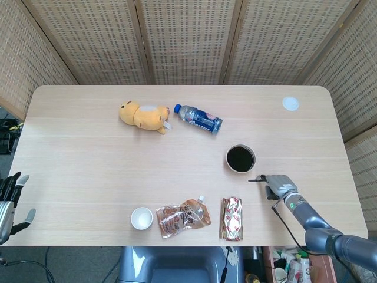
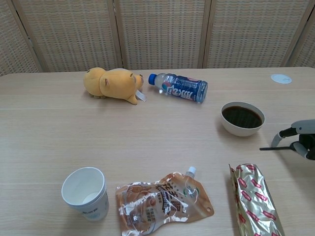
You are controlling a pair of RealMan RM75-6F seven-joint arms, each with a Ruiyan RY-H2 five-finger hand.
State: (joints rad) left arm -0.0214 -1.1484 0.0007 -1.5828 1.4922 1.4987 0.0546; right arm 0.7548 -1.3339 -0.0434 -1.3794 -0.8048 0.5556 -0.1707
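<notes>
Woven rattan screens stand behind a pale wooden table (image 1: 88, 153). The right hand (image 2: 301, 142) touches a thin black spoon (image 2: 269, 147) lying on the table just beside the white bowl of dark liquid (image 2: 242, 118). The step seems to be pushing the spoon along the table; next it slides further from the bowl. The left hand (image 1: 10, 200) hangs off the table edge, fingers spread and empty.
</notes>
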